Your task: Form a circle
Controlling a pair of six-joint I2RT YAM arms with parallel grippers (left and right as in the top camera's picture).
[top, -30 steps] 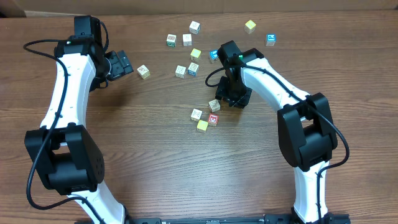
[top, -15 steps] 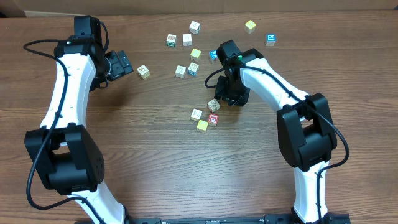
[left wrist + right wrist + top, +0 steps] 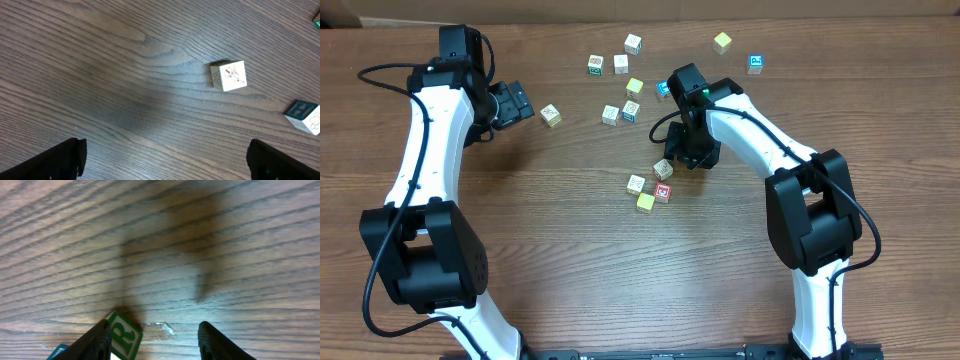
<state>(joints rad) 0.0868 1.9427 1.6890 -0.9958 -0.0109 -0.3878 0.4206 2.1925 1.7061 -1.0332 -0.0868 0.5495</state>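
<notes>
**Open Wide, Open Halfway, Holding Nothing**

On a brown wooden table [image 3: 570,270], two white and black arms.

At the end of the left arm [image 3: 425,150], the left gripper [image 3: 165,157]: fingers as far apart as can be, only bare wood between them, touching nothing.

At the end of the right arm [image 3: 750,130], the right gripper [image 3: 155,340]: fingers about halfway apart, not clamped on anything. Right up against one finger [image 3: 97,340], on its inner side, a block with a green R [image 3: 124,339]. Too close to tell if touching or just beside.

Near the middle of the table, just beside the right gripper, the circle [image 3: 660,188]: four tiny blocks close together. Two pale ones, a yellow block [image 3: 645,201] and a red-print block [image 3: 663,193].

Farther back, loose blocks [image 3: 621,63], some close together.

In front of the left gripper, a pale block [image 3: 228,75] with a little black drawing, too small to make out. Off at the edge of the left wrist view, a blue-green block [image 3: 302,115] with what looks like a letter H.
</notes>
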